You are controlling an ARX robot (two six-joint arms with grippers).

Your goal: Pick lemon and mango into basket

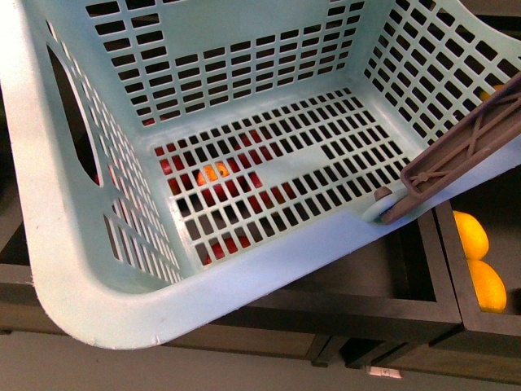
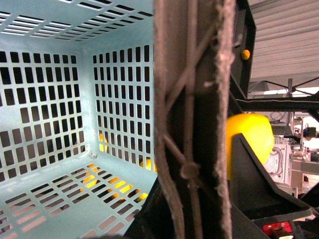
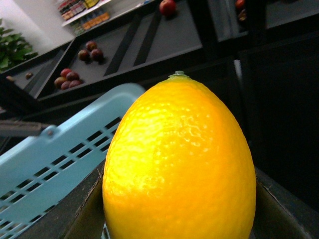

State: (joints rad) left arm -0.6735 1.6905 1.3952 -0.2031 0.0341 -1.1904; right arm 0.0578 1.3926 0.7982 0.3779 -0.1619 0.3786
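Closest in, the lemon [image 3: 179, 164] sits upright in the right gripper [image 3: 179, 219], whose jaws are clamped on its lower sides. It is outside the basket [image 1: 98, 309], whose pale rim shows just beyond it in the right wrist view. The skin is dimpled but the shape oval, so I'd worry about it squirting out if the arm jolts.

Next comes the handle [image 1: 464, 163]. It runs straight through the left wrist view with dark parts of the left gripper [image 2: 199, 209] on either side of its base. I take those jaws as closed on it, carrying the basket. The lemon shows just behind that handle, so the two arms are close. A careless swing could knock the right arm into the handle or the rim.

The basket hangs tilted and has nothing in it yet. If the lemon is let go before it clears the rim, it will likely bounce off and drop among the crates. If it is dropped from too high, it may roll to the low corner and set the hinged basket rocking.

Through the slotted floor I see red fruit [image 1: 244, 244] and an orange one [image 1: 213, 173] below. Two more yellow fruits [image 1: 470, 235] lie in the dark crate [image 1: 456, 309] to the right. A fallen lemon would be hard to tell from these. I can't pick out a mango anywhere. Far back, dark shelves [image 3: 164, 40] hold a few reddish fruits.
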